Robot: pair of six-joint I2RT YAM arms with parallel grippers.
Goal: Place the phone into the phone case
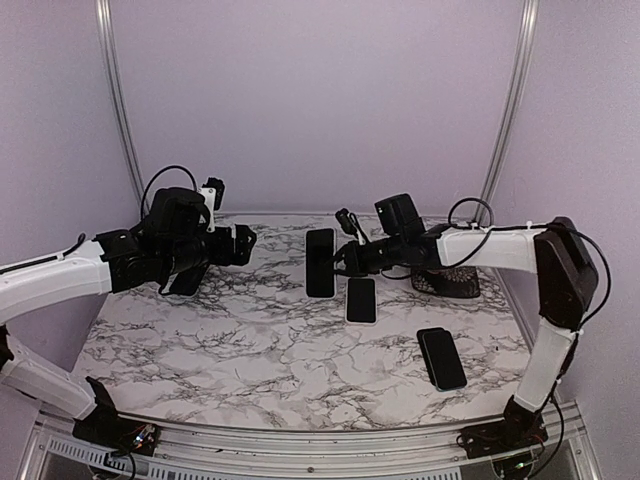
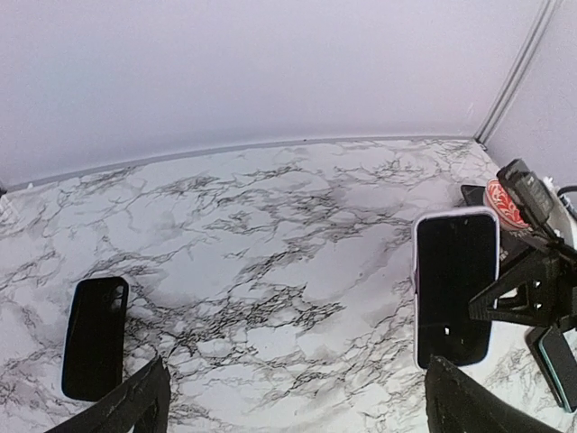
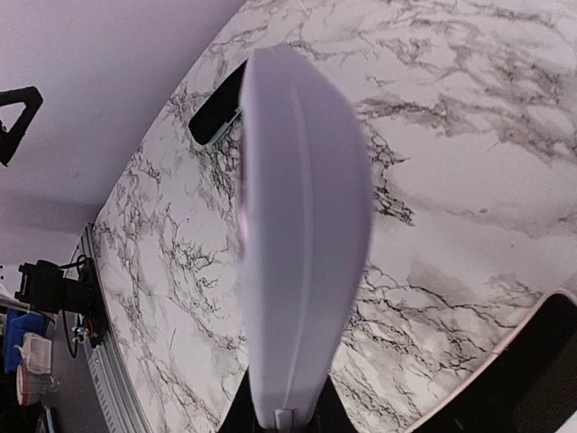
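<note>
My right gripper (image 1: 343,258) is shut on a phone with a dark screen and a pale lilac rim and back (image 1: 320,262), holding it on edge above the table's back middle. In the right wrist view its lilac back (image 3: 302,244) fills the centre, clamped between my fingers (image 3: 236,410) at the bottom. In the left wrist view it shows screen-on (image 2: 455,287). A black phone case (image 1: 185,280) lies flat at the back left, also in the left wrist view (image 2: 95,336) and the right wrist view (image 3: 216,115). My left gripper (image 1: 240,243) is open and empty above the table between case and phone.
A phone with a light rim (image 1: 361,299) lies flat just below the held phone. A black phone (image 1: 442,357) lies at the right front. A dark mesh basket (image 1: 447,281) stands at the back right under the right arm. Metal frame posts stand at the back corners.
</note>
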